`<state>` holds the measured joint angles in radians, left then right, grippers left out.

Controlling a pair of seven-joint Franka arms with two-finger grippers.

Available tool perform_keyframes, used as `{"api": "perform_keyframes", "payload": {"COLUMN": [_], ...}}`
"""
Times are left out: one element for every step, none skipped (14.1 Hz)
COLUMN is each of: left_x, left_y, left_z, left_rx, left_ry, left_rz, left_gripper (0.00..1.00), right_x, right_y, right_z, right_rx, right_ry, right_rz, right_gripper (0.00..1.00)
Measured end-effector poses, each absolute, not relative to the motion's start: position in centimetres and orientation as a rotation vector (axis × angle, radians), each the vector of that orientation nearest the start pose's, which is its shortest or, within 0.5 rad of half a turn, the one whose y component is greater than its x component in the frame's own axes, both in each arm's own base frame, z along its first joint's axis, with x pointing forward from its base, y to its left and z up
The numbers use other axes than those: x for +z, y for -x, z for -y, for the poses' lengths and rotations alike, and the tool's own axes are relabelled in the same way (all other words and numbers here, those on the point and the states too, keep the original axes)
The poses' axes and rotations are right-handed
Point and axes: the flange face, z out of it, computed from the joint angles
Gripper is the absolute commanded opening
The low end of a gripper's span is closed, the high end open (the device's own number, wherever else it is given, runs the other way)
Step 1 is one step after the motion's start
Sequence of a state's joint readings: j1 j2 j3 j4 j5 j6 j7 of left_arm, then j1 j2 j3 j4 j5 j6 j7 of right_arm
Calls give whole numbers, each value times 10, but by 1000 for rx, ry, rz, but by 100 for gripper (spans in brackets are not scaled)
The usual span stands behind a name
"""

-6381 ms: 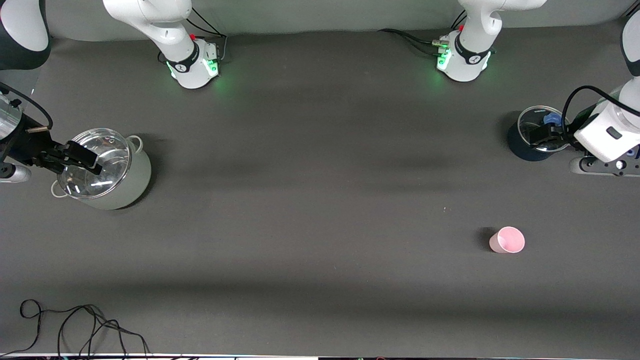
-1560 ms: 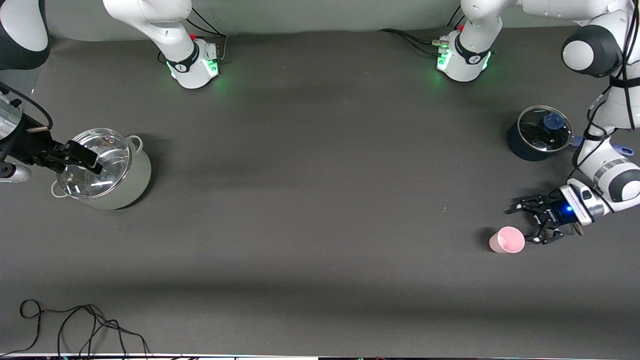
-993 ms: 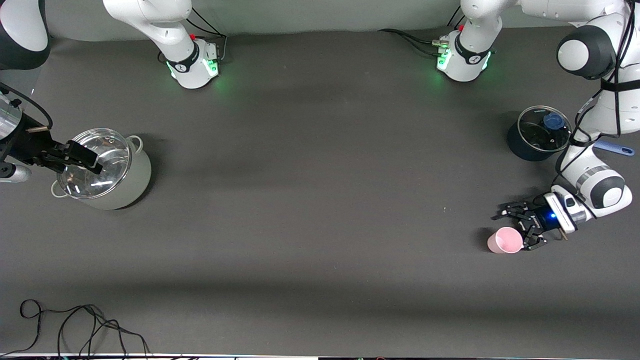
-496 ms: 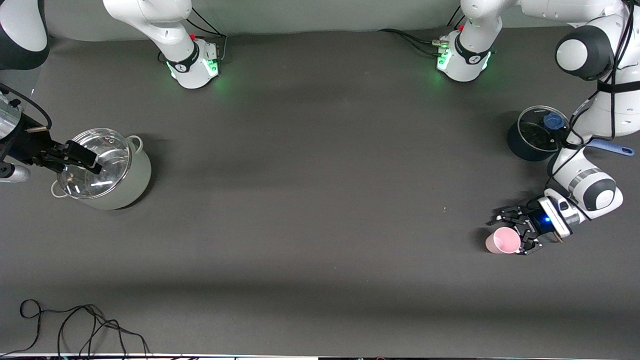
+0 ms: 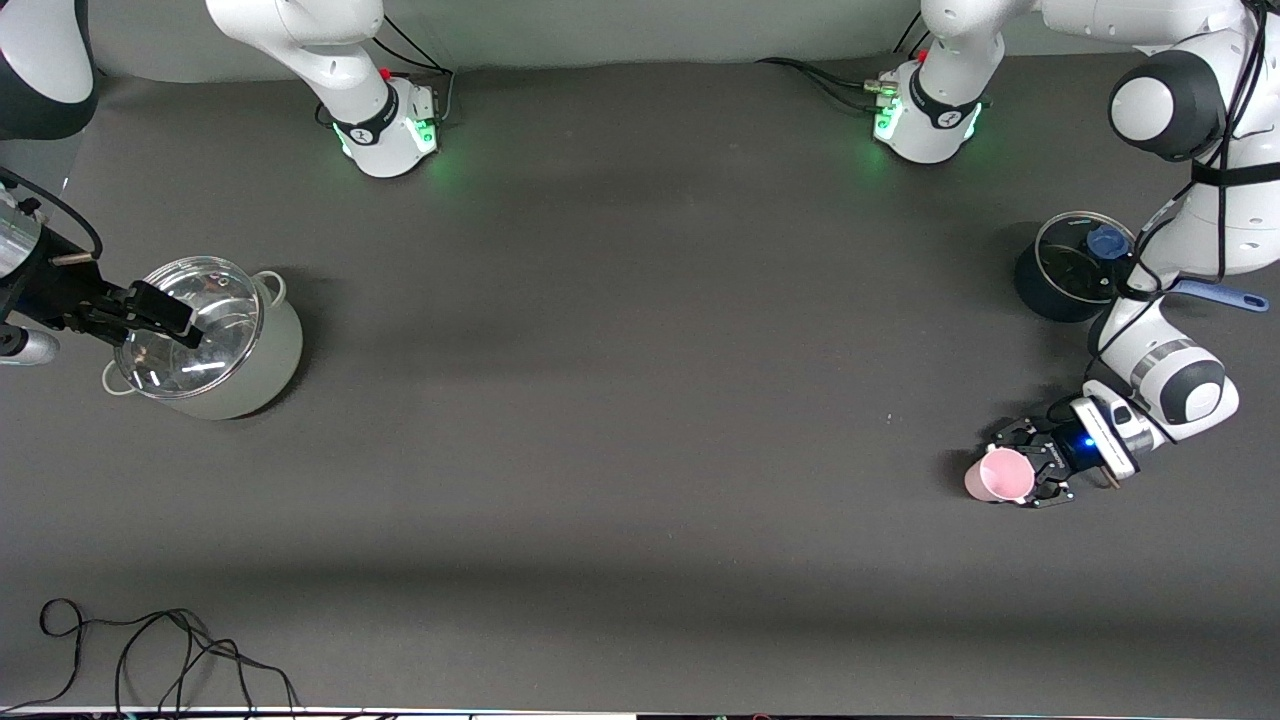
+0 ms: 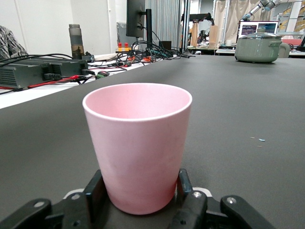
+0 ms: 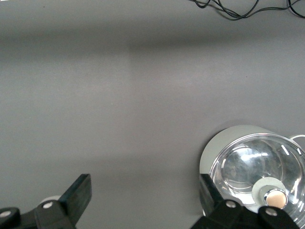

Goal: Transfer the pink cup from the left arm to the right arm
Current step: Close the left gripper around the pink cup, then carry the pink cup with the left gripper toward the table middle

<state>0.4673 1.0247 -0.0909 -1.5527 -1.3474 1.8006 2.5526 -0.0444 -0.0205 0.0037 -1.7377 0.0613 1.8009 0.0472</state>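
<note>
Dark tabletop (image 5: 640, 400) carries a lidded grey-green pot (image 5: 205, 340) under the spread right gripper (image 5: 160, 312); the left gripper (image 5: 1020, 475) pinches the upright, empty pink cup (image 5: 998, 476).

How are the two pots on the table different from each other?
The pale green pot is bigger and light-colored; the dark pot is smaller and nearly black. The pale green pot has small loop handles, the dark pot one long blue handle. The pale green pot's lid knob looks beige with a silver rim, the dark pot's blue. The right gripper hangs open over the pale green pot; nothing hangs over the dark pot. Both wear glass lids.
</note>
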Motion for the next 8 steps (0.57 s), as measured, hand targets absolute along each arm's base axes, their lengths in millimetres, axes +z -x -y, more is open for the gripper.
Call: {"api": "perform_keyframes", "payload": {"left_x": [52, 52, 53, 55, 60, 68, 77, 89], "left_y": [-619, -620, -621, -624, -628, -633, -639, -645], "left_z": [-162, -162, -161, -159, -155, -148, -140, -128], "left_rx": [1314, 1312, 1307, 1297, 1282, 1265, 1247, 1229], "left_ry": [-1673, -1677, -1683, -1691, -1696, -1705, -1718, -1731], "left_rz": [1152, 1146, 1139, 1130, 1119, 1115, 1112, 1105], "left_gripper": [44, 42, 42, 41, 41, 41, 41, 41], "right_x": [577, 577, 577, 577, 577, 577, 577, 577], "right_y": [-564, -564, -564, -564, -564, -564, -564, -564], "right_z": [18, 18, 18, 18, 18, 18, 18, 18], "right_rx": [-129, -129, -129, -129, -129, -129, -129, -129], "right_ry": [3075, 3075, 3075, 3075, 3075, 3075, 3075, 3075], "right_rz": [-153, -153, -153, -153, -153, -153, -153, -153], "right_gripper": [100, 100, 100, 100, 100, 99, 99, 100]}}
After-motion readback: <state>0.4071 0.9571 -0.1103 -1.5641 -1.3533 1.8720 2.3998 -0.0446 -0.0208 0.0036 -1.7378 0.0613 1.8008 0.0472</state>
